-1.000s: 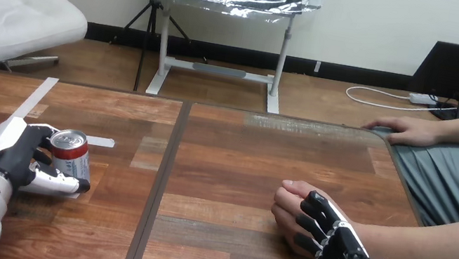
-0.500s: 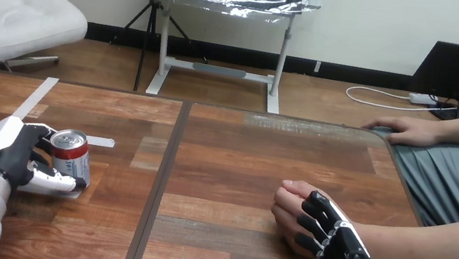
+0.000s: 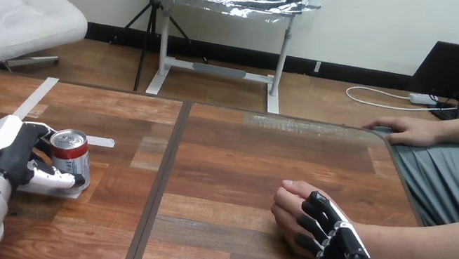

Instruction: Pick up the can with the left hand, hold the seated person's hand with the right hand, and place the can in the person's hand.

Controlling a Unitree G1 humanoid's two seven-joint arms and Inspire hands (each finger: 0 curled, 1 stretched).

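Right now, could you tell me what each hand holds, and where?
Left hand grips the can by its side; right hand curls over the person's nearer hand.

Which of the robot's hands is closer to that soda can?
Left. The left hand is curled round the can; the right hand is far off to the can's right, curled over the person's hand.

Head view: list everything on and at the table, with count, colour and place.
table: one, brown wood, across the view.
can: one, red and silver, upright at the table's left.
tape: three white pieces, a long strip at the left, a short one behind the can, a short one under the left hand's thumb.
person's near hand: one, on the table at the right.
person's far hand: one, at the table's far right corner.
left hand: black and white, curled round the can.
right hand: black and white, fingers curled over the person's near hand.
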